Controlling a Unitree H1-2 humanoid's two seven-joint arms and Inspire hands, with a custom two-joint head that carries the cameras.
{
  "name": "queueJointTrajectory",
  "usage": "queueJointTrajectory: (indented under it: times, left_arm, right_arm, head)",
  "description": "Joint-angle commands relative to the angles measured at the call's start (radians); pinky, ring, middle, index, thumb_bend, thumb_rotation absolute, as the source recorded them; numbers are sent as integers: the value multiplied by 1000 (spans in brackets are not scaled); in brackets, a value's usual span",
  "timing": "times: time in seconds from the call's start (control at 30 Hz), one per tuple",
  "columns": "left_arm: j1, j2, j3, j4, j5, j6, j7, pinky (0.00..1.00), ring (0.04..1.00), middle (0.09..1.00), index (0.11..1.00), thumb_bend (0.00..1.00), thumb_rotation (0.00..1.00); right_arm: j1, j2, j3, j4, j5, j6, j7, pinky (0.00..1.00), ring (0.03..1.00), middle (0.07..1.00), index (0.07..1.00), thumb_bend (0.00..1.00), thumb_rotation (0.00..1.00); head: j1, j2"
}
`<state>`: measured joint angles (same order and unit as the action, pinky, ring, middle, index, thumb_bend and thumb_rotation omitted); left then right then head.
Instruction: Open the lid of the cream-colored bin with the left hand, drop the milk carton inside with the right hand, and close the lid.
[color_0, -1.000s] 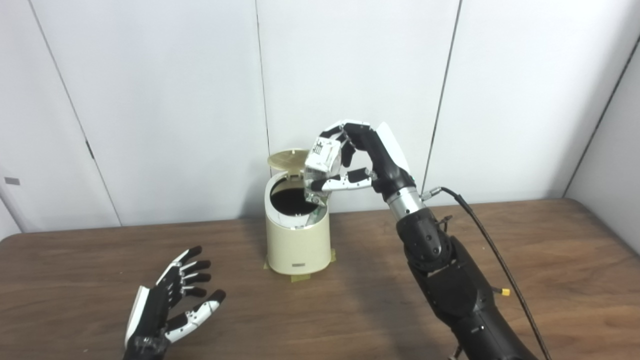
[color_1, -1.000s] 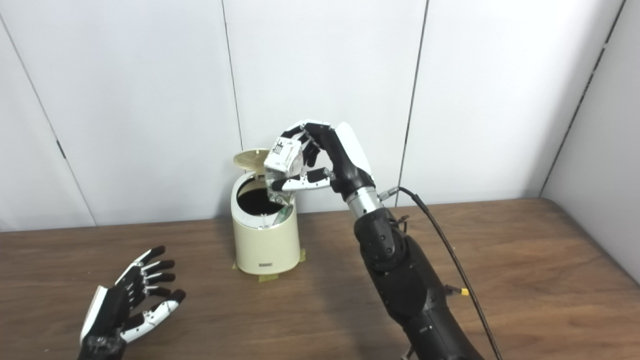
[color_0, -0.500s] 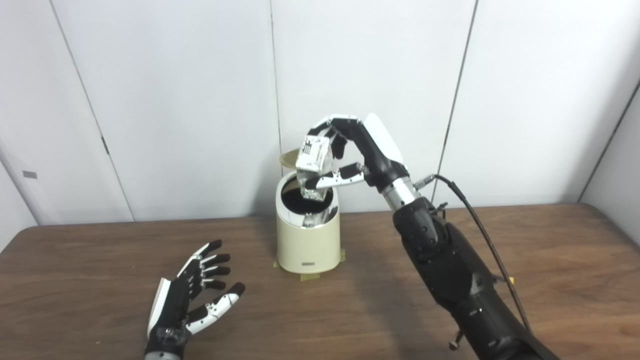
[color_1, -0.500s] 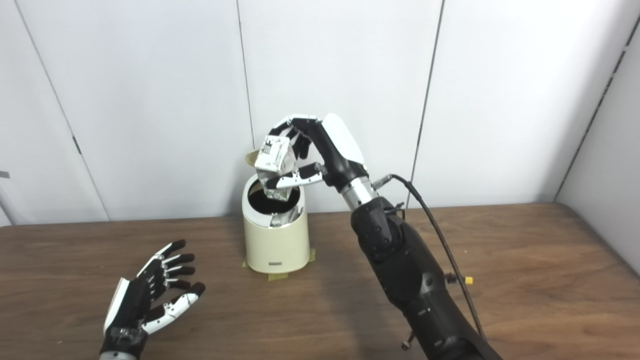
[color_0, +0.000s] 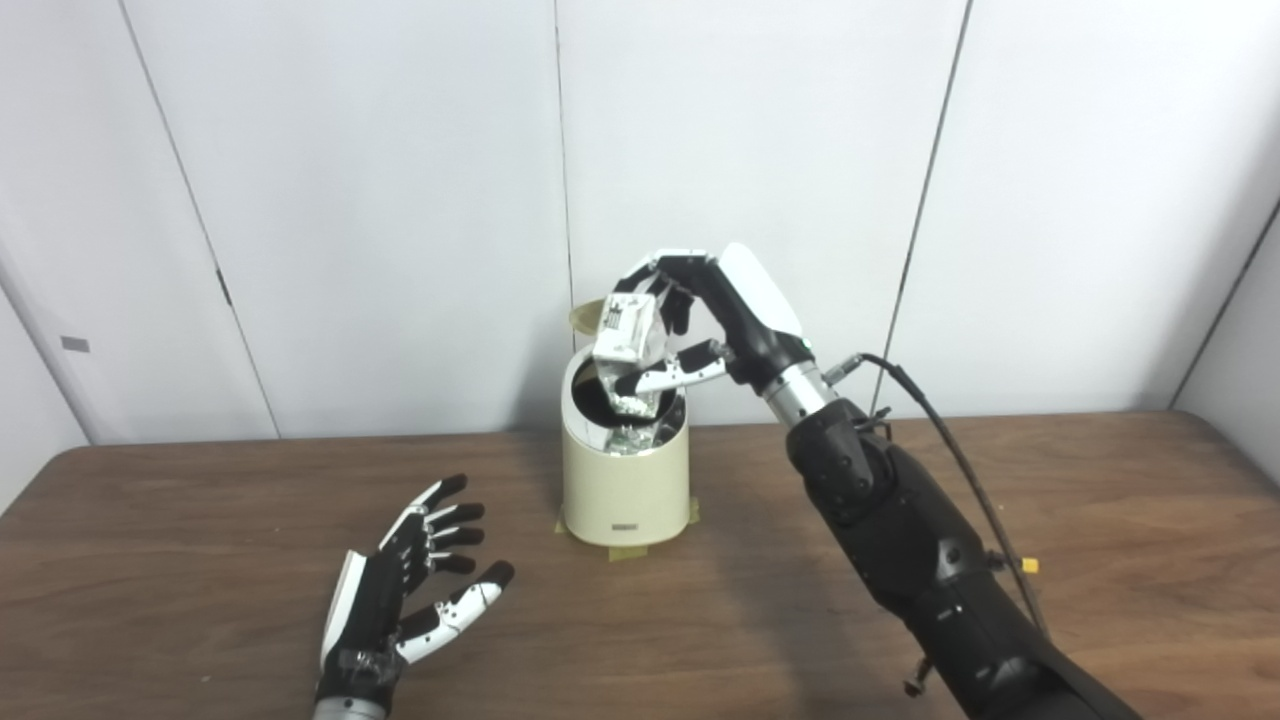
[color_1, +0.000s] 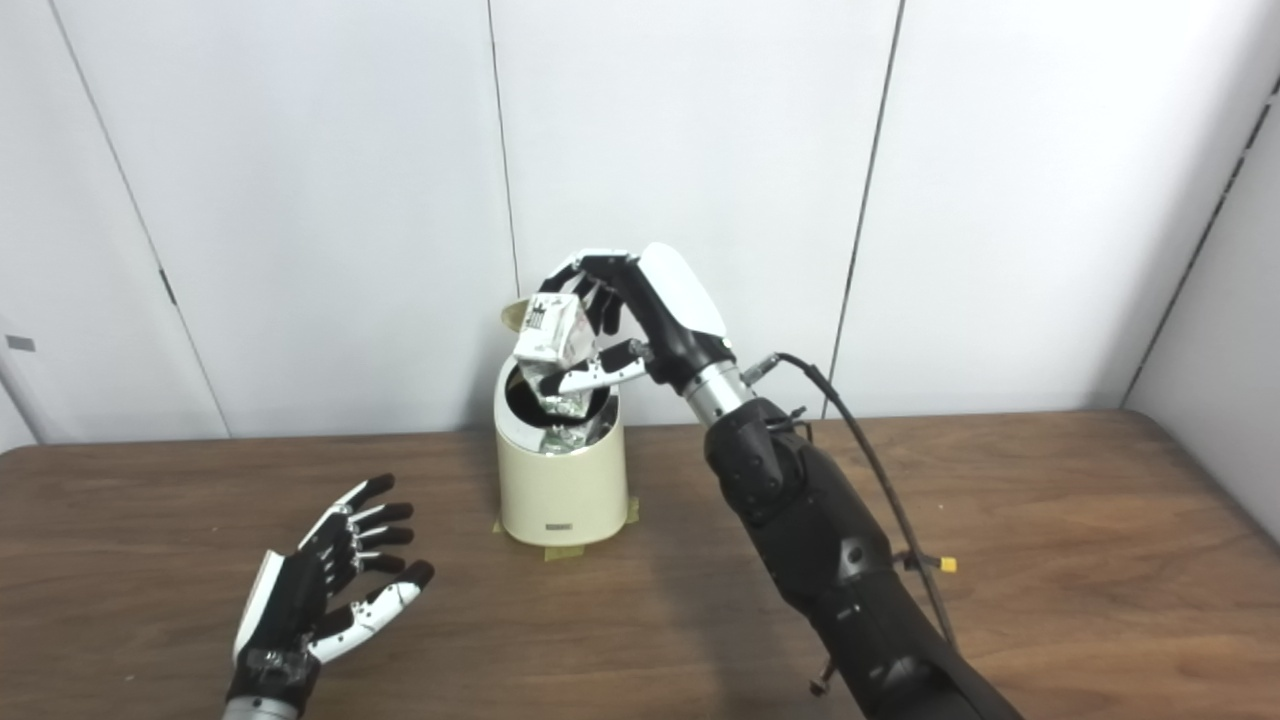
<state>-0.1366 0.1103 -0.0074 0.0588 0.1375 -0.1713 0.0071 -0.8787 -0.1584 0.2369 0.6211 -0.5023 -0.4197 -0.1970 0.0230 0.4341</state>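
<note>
Left eye view: lid (color_0: 585, 317) is up; right hand (color_0: 700, 325) grips the carton (color_0: 625, 335) over the bin (color_0: 625, 480) mouth, not released. Left hand (color_0: 405, 600) rests spread and empty. Drop and closing remain.

Right robot hand (color_0: 700, 320) clenched, left robot hand (color_0: 400, 600) splayed

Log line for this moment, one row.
lid: open | right hand: holds milk carton over bin mouth | left hand: open, idle
</note>
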Motion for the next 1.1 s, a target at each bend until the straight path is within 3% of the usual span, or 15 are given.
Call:
queueJointTrajectory:
  times: [0.0, 0.57, 1.07]
  left_arm:
    - [-2, -12, -4, -29, 17, -5, 16, 625, 723, 775, 870, 642, 182]
    - [5, -20, -5, -52, 27, 12, 15, 610, 715, 768, 862, 646, 179]
    - [7, -23, -14, -62, 43, 33, 25, 608, 712, 772, 861, 639, 186]
  right_arm:
    - [-95, -22, 12, -6, -2, -50, -64, 269, 320, 431, 525, 522, 0]
    - [-126, -93, 203, 58, -13, -50, -201, 257, 313, 421, 521, 522, 0]
    - [-140, -138, 317, 76, 4, -50, -251, 265, 320, 429, 519, 523, 0]
  head:
    - [4, 3]
    - [15, 20]
    - [29, 33]
